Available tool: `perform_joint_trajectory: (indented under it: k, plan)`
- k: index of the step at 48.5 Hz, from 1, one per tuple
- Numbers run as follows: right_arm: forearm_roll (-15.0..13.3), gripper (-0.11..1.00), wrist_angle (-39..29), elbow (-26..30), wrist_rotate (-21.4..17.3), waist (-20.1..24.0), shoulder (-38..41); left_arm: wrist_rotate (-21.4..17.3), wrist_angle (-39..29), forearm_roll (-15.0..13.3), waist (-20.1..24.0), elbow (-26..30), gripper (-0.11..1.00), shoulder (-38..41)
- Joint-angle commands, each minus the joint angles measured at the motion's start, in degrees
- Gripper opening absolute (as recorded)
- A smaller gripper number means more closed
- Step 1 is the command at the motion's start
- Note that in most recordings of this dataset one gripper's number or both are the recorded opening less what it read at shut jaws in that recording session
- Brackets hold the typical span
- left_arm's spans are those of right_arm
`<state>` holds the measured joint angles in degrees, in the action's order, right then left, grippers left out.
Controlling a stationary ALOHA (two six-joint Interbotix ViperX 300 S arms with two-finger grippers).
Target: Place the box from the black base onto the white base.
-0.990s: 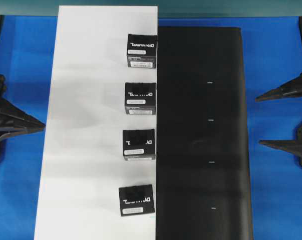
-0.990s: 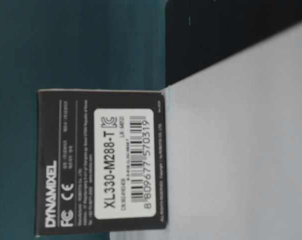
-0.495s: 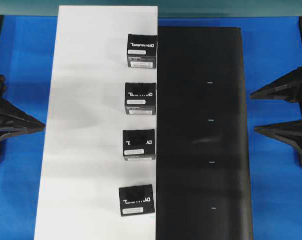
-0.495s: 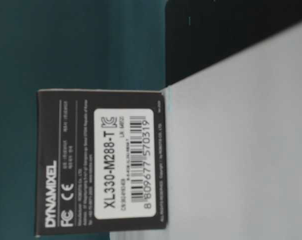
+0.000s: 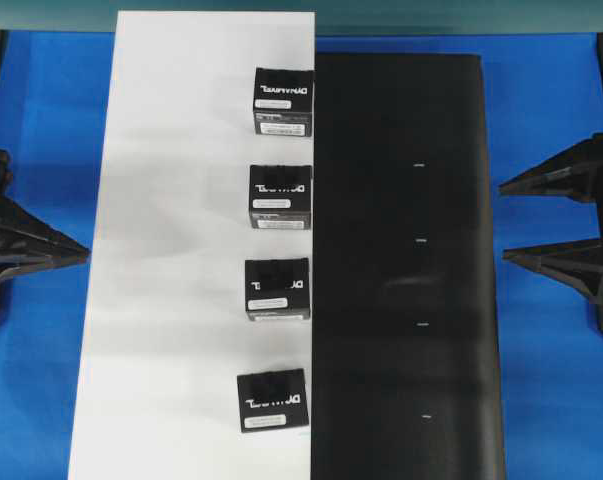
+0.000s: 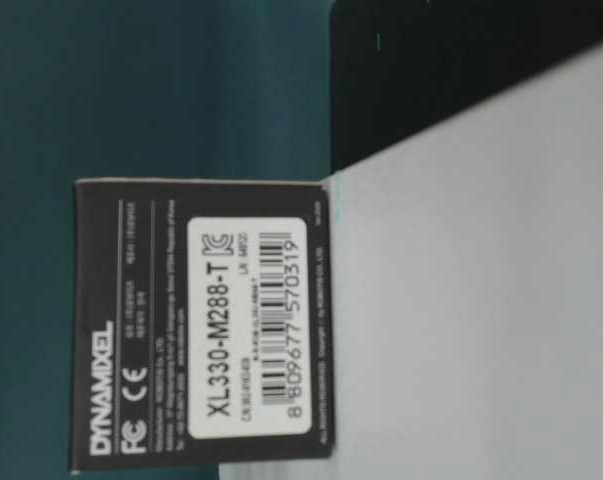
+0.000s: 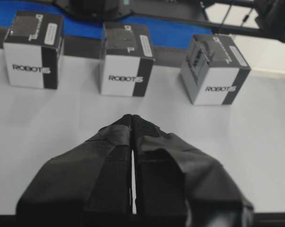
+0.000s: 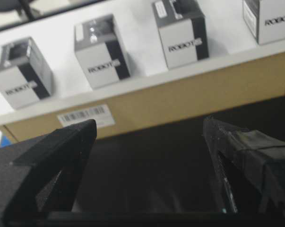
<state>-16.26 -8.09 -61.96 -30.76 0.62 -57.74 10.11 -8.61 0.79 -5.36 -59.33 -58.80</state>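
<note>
Nearest the viewer, the near box [image 5: 272,400] stands on the white base [image 5: 181,300], close to that base's right edge and just beside the black base [image 5: 401,350]. The table-level view fills with its labelled side [image 6: 201,325]. Beyond it, the second box [image 5: 277,289], the third box [image 5: 280,196] and the far box [image 5: 283,101] stand in a single file along the same edge, well apart from one another. The four look alike, so it cannot be told which one the task means. All of them rest on the white base and the black base carries nothing but small white tick marks, so the transfer appears complete. The row probably hugs the shared edge because that is the shortest reach from the black side. The left gripper [image 5: 81,250] sits over the blue table [image 5: 551,400], left of the white base. Its fingers are pressed together and grip nothing, which suits an arm with no part in the step. The right gripper [image 5: 503,223] is beside the right edge of the black base, with its fingers spread wide and nothing between them. From its wrist view the black sheet lies below and the boxes line the raised white board beyond, which is consistent with a release and a clear retreat.
</note>
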Motion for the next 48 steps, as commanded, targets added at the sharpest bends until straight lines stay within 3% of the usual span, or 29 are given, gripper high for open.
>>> perform_joint_trajectory:
  k: [1,10,22,42,48]
  plan:
    - [-0.5,0.95,-0.5,0.3,0.4,0.1,0.1,0.4,0.4,0.2,-0.1,1.6,-0.02,-0.2]
    - [-1.8,0.95,-1.1,0.2,1.7,0.7,-0.3,0.7,-0.9,0.2,-0.1,1.5,-0.02,-0.3]
    - [-0.4,0.95,-13.0,0.3,0.7,1.4,-3.3,1.0,-0.8,0.2,-0.1,1.4,-0.02,-1.9]
    - [-1.3,0.91,-12.8,0.2,1.4,2.4,-4.4,1.0,-0.7,0.2,-0.2,0.4,-0.02,-3.2]
    - [-1.8,0.91,-10.6,-0.5,1.4,2.5,-4.3,0.5,2.2,0.2,-0.1,0.4,-0.02,-3.0]
